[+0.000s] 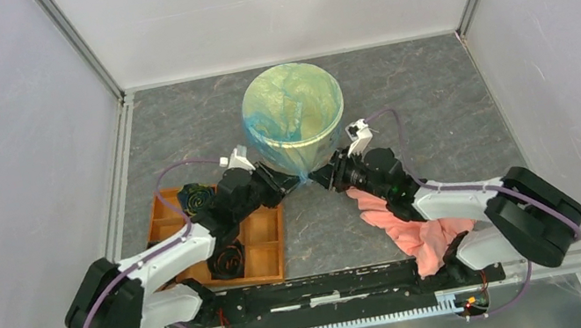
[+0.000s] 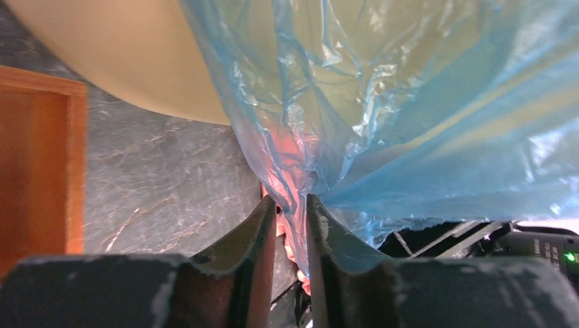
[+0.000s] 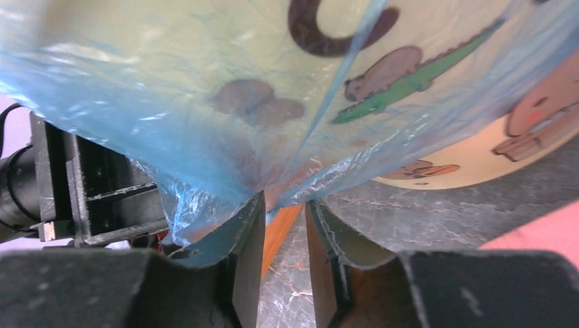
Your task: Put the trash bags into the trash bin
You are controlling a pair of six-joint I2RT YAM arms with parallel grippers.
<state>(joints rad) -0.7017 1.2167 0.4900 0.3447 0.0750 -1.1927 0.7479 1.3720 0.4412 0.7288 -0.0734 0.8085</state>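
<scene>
Left gripper [image 2: 291, 203] and right gripper [image 3: 285, 203], tips nearly meeting, each pinch with narrow jaws the gathered skirt of a thin translucent light-blue plastic bag [image 1: 268, 146]. The bag lines and overhangs the round tan-yellow bin [image 2: 123, 55] just beyond them.

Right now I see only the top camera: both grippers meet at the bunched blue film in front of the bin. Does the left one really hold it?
Observer: Yes. In the left wrist view the trash bag runs down between the fingers of the left gripper, which are nearly closed on it.
Operator: And the right one?
Observer: Less sure. In the right wrist view the film only reaches the tips of the right gripper; lower in the gap, the table shows.
Operator: Is the film outside the bin there?
Observer: Yes, it hangs over the printed side of the trash bin; animal pictures show through it.
</scene>
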